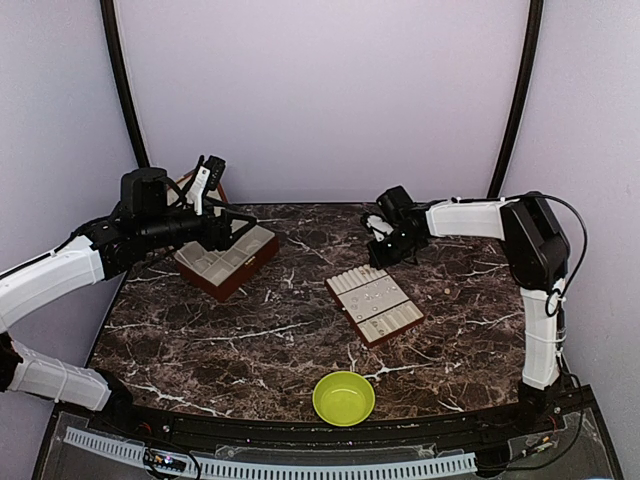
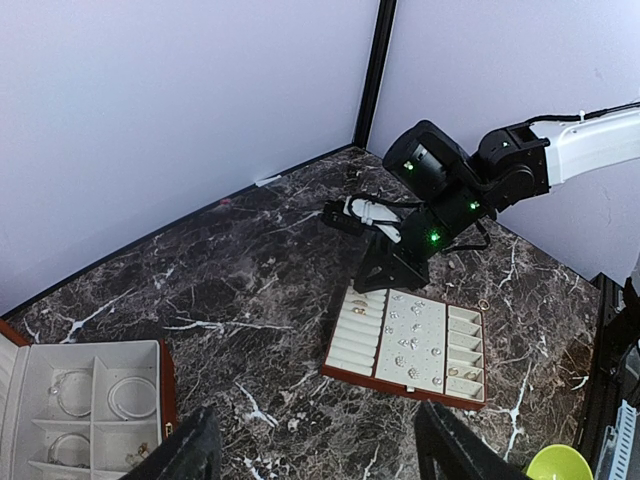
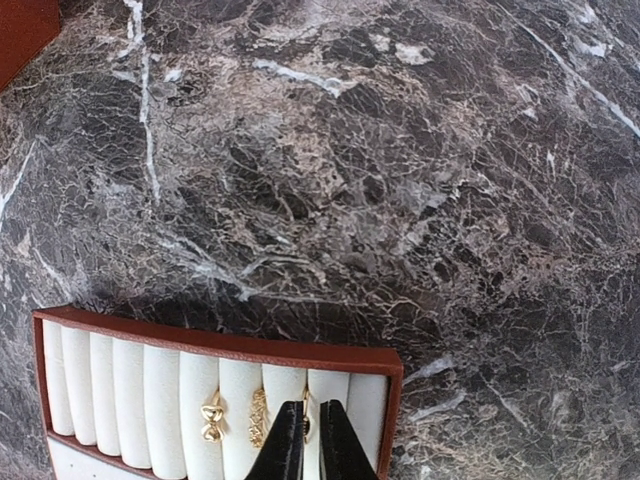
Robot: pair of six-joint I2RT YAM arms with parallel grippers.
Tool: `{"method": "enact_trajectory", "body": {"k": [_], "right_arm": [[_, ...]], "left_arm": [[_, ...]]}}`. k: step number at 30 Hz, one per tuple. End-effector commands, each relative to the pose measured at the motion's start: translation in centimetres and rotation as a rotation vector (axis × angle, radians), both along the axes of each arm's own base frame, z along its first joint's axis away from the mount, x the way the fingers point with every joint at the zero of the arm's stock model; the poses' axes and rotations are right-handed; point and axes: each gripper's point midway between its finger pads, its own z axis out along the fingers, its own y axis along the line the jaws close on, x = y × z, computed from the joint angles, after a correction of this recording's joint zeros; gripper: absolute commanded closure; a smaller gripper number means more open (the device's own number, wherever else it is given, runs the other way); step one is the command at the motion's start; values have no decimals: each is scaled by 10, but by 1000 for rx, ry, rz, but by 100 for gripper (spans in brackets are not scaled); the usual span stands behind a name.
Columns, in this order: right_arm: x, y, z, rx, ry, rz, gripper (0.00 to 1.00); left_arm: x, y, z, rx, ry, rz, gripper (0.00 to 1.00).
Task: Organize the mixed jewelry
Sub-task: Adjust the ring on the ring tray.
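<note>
Mixed jewelry lies in two places. Thin silvery hoops [image 2: 130,397] rest in the compartments of the red-brown box [image 1: 226,262]. Small pale studs [image 2: 412,340] dot the middle panel of the flat tray [image 1: 392,331]. Two gold rings [image 3: 212,420] sit between the tray's cream rolls. A third gold ring [image 3: 307,412] stands in the neighbouring slot, with my right gripper [image 3: 305,440] shut on it at the tray's far end. My left gripper [image 2: 320,440] hangs open beside the box, holding nothing.
A lime-green bowl [image 1: 344,397] stands near the front edge of the marble table [image 1: 250,340]. One small ring [image 2: 484,304] lies on the table just off the tray's right side. Purple walls close in the back and both sides.
</note>
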Motion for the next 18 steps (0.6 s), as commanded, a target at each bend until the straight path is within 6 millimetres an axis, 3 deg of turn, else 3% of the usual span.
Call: {"method": "enact_trajectory", "body": {"k": [1,12,18], "right_arm": [[-2,-3,-18,-28,21,-16,93],[-9,-10,-32,-44,37,-39,94],[-5,-9,-20,-36,14,-47,94]], "left_arm": [[-2,3,-2,8,-4,4,31],[-2,3,0,6,-9,5,31],[-4,5,4,2,-20,10,31]]}}
